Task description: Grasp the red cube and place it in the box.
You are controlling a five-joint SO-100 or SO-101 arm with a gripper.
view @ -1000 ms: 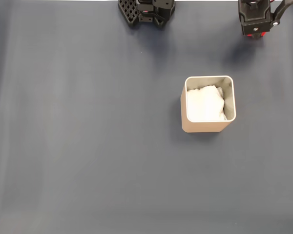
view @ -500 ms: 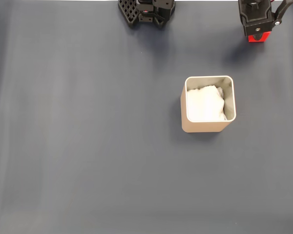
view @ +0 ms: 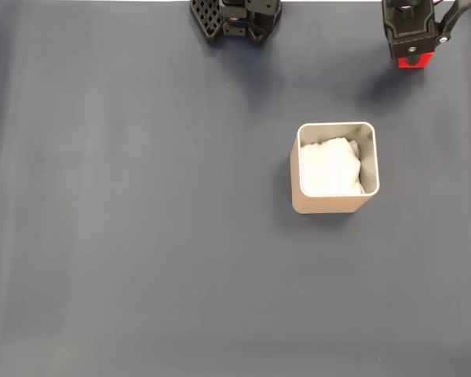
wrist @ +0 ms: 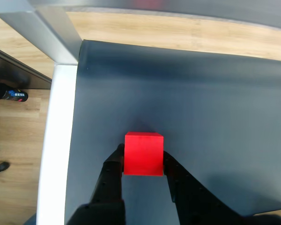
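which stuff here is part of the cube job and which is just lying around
Part of the job:
- red cube, between the fingers of the gripper
- box, beige, white padding inside, standing apart from the cube in the fixed view

Just lying about:
- black perforated part at the top edge of the fixed view
- dark bottle on the wooden floor in the wrist view

Red cube [wrist: 143,153] pinched between two black fingers [wrist: 113,171] of hand [wrist: 142,161], above dark grey tabletop [wrist: 201,103], white edge and wooden floor [wrist: 18,136] at left
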